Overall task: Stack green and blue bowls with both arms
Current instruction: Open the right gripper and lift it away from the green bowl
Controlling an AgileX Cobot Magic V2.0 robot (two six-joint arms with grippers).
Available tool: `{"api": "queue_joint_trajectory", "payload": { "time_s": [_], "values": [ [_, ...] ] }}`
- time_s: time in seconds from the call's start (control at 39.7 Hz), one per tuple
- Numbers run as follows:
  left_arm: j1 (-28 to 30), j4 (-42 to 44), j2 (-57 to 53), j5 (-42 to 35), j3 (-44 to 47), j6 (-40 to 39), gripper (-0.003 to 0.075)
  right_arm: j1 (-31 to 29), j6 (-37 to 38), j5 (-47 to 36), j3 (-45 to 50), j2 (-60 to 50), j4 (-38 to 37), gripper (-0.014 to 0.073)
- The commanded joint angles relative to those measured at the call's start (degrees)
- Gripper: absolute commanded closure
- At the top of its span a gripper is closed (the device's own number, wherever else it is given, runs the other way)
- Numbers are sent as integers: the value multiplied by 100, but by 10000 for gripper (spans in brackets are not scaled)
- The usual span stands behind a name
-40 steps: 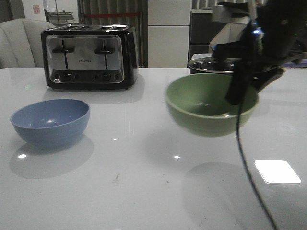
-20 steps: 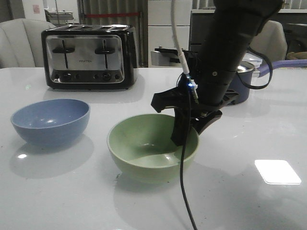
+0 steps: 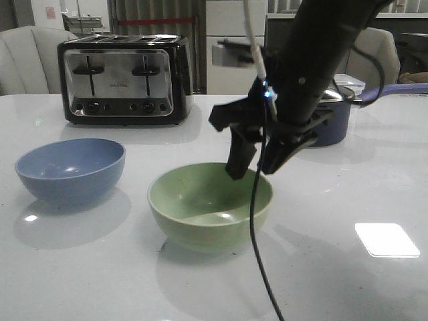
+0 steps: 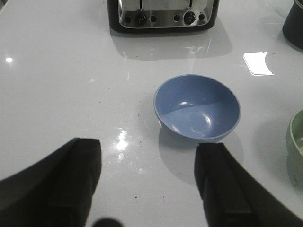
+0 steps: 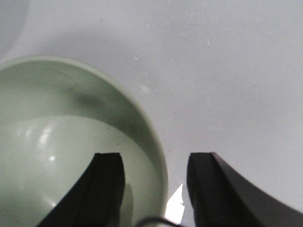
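The pale green bowl [image 3: 200, 214] sits upright on the white table near the middle. My right gripper [image 3: 254, 167] is open just above the bowl's right rim. In the right wrist view the gripper [image 5: 154, 161] straddles the rim of the green bowl [image 5: 71, 142], one finger over the inside and one outside, gripping nothing. The blue bowl [image 3: 70, 167] sits upright at the left, apart from the green one. My left gripper [image 4: 147, 151] is open and empty above the table, short of the blue bowl [image 4: 196, 106]. The left arm is out of the front view.
A black and chrome toaster [image 3: 124, 80] stands at the back left and also shows in the left wrist view [image 4: 161, 14]. A dark saucepan [image 3: 334, 114] with a purple handle [image 3: 401, 87] stands at the back right, behind my right arm. A cable hangs from that arm.
My right arm carried the green bowl from the right, down and leftward, and set it on the table. The gripper then opened and rose slightly off the rim. The blue bowl has not moved.
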Motion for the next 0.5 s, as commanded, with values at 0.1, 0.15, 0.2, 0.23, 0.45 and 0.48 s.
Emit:
{"api": "queue_joint_trajectory", "payload": {
  "time_s": [0.1,0.15,0.2,0.23,0.45,0.48],
  "values": [
    [19,-36,44,-448,-176,-22,231,224,-664,-257,385,-1530,76,159],
    [19,-36,44,-448,-176,-22,231,295,-802,-310,617,-1917,71,159],
    [19,-36,44,-448,-176,-22,231,336,-839,-356,798,-2213,71,159],
    [19,-36,44,-448,-176,-22,231,342,-839,-380,925,-2406,71,159],
    [19,-36,44,-448,-176,-22,231,342,-839,-374,1979,-3864,43,159],
    [19,-36,44,-448,-176,-22,231,342,-839,-374,2080,-4024,27,159]
  ]
}}
